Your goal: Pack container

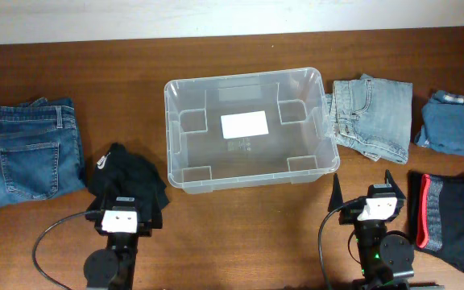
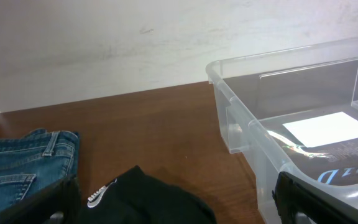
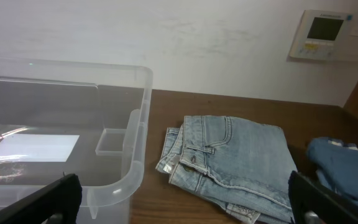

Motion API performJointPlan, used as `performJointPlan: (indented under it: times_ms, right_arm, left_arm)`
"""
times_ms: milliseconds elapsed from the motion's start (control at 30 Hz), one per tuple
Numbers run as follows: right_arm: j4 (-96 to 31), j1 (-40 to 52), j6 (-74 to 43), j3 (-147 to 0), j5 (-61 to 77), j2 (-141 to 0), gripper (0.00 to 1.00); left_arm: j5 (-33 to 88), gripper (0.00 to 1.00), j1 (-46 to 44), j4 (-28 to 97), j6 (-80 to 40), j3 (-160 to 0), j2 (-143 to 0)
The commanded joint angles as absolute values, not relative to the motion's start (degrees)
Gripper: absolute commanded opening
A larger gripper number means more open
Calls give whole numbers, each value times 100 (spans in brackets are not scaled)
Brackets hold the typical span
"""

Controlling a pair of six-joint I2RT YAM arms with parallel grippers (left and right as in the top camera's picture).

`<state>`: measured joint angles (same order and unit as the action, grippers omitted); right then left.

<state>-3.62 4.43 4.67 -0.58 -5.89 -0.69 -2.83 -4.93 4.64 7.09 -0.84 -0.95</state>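
Overhead view: packing is judged not yet begun. 1 container (image 1: pixel 240 79) is seen empty at the centre of the tabletop (image 1: pixel 240 234). 5 garments are counted outside it: dark jeans (image 1: pixel 31 153) at left, a black garment (image 1: pixel 131 173) lower left, pale jeans (image 1: pixel 373 117) and a denim piece (image 1: pixel 453 129) at right, and a red-striped garment (image 1: pixel 457 221) lower right. The left hand (image 1: pixel 121 197) and right hand (image 1: pixel 362 192) are both spread, pinching nothing. Next, 1 garment would need to be grasped and lifted over the rim.

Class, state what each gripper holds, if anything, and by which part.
Nothing is held: the left gripper and right gripper both stand open and empty.
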Motion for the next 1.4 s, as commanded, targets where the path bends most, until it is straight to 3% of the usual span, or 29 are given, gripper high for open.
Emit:
performJointPlan:
  times_ms: [0,1367]
  right_arm:
    - [-412,401,447,-32,-578,-36,99]
    - [-204,410,410,-32,-565,-36,98]
  left_arm:
    - [-279,99,-521,462,740,-58,-45]
    - [-279,99,-521,462,738,-58,-45]
